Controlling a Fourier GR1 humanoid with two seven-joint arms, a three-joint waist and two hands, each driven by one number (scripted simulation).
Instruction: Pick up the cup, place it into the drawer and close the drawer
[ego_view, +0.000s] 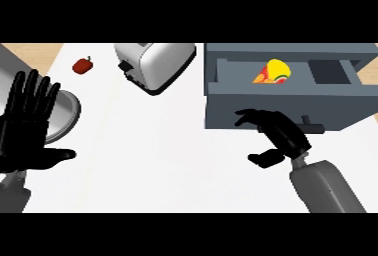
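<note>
White worktop (170, 165) fills most of the head view, with a strip of pale wood showing along its far edge. At the far right corner stands a grey drawer unit (284, 105), its drawer (288, 70) pulled open. Inside the drawer lies the cup (274, 73), yellow with red and green markings, tipped on its side towards the drawer's left half; a darker recess shows to its right. The right hand (277, 132) is at the unit's front face, next to the dark handle (310, 126), fingers partly curled and holding nothing; whether it touches the front I cannot tell. The left hand (28, 130) rests open near the left edge, fingers up, over the rim of a round grey plate (68, 112). Near the far edge, left of the drawer unit, sits a silver toaster (153, 64), tilted at an angle, and further left a small red pepper (83, 65).
</note>
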